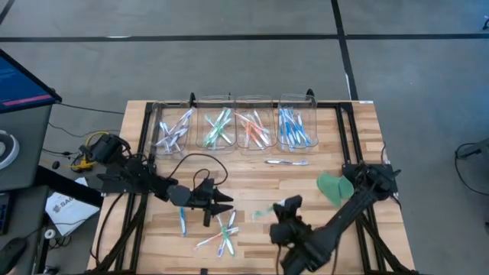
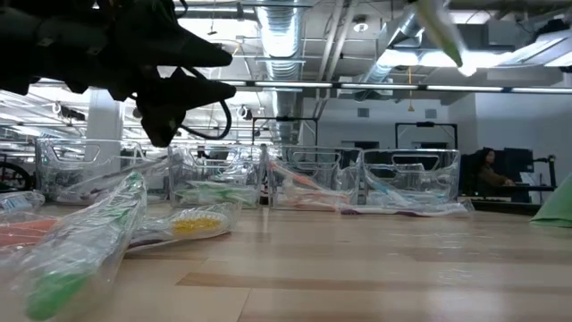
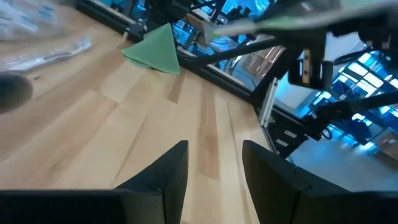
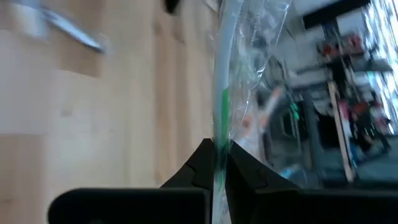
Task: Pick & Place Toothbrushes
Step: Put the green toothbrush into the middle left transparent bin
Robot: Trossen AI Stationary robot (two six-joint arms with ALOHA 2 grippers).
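Observation:
Four clear bins (image 1: 233,126) stand along the far edge, holding purple, green, orange and blue toothbrushes. Several wrapped toothbrushes (image 1: 221,233) lie loose on the wood near the front, one more (image 1: 286,162) lies before the bins, and others show close up in the low view (image 2: 80,250). My right gripper (image 1: 279,210) is shut on a wrapped green toothbrush (image 4: 222,81), raised above the table's middle. To its left, my left gripper (image 1: 228,205) hovers open with nothing between its fingers (image 3: 171,174). My right gripper pinches the wrapped green toothbrush between its two fingertips, by the handle (image 4: 219,155) near one end, clear wrapper included. The toothbrush runs on past the fingertips, roughly in line with the fingers. It is lifted clear of the table (image 2: 442,31).
A flat green leaf-shaped piece (image 1: 335,187) lies at the right, near the right arm's base. Black frame rails (image 1: 141,153) run along the table's left and right sides. Bare wood shows between the bins and the grippers.

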